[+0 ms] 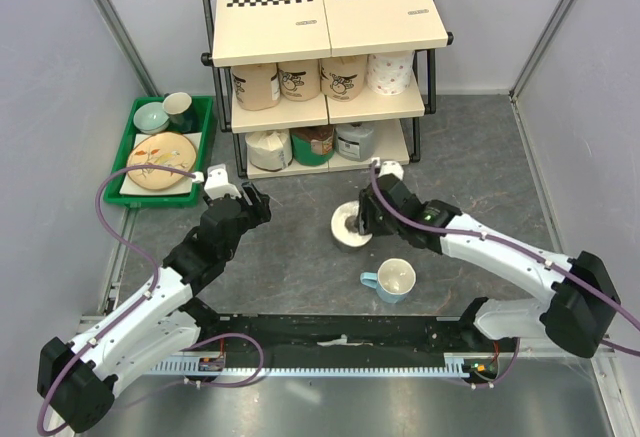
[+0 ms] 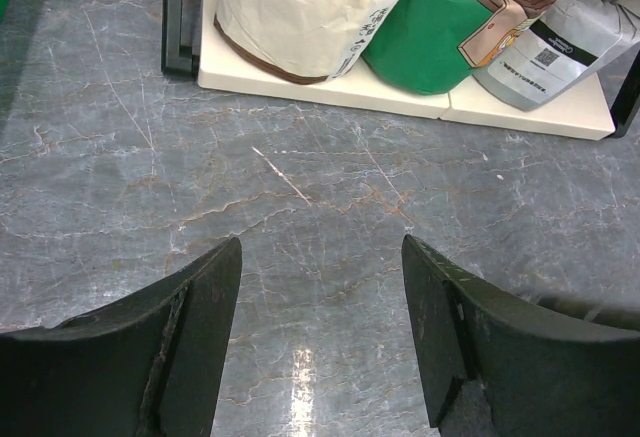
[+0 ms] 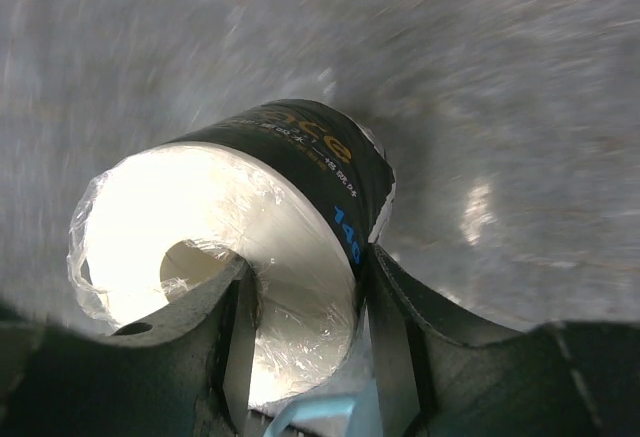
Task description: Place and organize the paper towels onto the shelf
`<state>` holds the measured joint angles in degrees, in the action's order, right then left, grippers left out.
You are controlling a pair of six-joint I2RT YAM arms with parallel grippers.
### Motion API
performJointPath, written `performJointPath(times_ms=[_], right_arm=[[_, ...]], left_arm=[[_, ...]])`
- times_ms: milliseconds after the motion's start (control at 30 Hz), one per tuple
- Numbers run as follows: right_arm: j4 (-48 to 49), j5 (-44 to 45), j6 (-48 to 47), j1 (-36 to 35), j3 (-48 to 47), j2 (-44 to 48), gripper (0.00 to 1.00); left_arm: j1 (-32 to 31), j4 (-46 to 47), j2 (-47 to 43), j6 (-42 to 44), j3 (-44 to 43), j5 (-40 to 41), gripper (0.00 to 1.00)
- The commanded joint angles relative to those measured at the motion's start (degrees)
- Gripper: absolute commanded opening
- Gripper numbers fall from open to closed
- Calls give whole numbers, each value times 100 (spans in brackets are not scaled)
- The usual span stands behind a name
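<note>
Left of the shelf (image 1: 330, 27) sits a green tray (image 1: 207, 127) of dishes. Before the shelf's left end, the left pincer (image 2: 320, 327) hangs over the grey tabletop (image 2: 300, 187), jaws wide with nothing between them. The shelf's middle tier carries four paper towel rolls (image 1: 298, 79) side by side. Its bottom tier holds three more rolls (image 1: 268, 147): white, green-and-brown wrapped, and grey. In front of the shelf's right half, apart from it, a loose roll (image 3: 200, 217) is held up off the tabletop. The right pincer (image 3: 305, 342) is narrowed onto its wall, one finger in the hollow core, the other against the dark label outside. Farther out from the shelf stands a light-blue mug (image 1: 397, 279) with a blue handle.
</note>
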<state>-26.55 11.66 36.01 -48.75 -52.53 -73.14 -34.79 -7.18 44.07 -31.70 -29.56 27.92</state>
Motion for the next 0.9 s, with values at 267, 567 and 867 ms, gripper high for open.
performJointPath(times_ms=[267,567,867], right_arm=[[1290,1163,354,1869,121,-15,36],[2196,1207,398,2607,-292,-797,36],[2944,794,372,2994,-688,-1386,35]], left_arm=[[7,217,-13,-55,38,117,72],[7,208,5,-20,12,108,72],[7,252,22,-3,12,135,72]])
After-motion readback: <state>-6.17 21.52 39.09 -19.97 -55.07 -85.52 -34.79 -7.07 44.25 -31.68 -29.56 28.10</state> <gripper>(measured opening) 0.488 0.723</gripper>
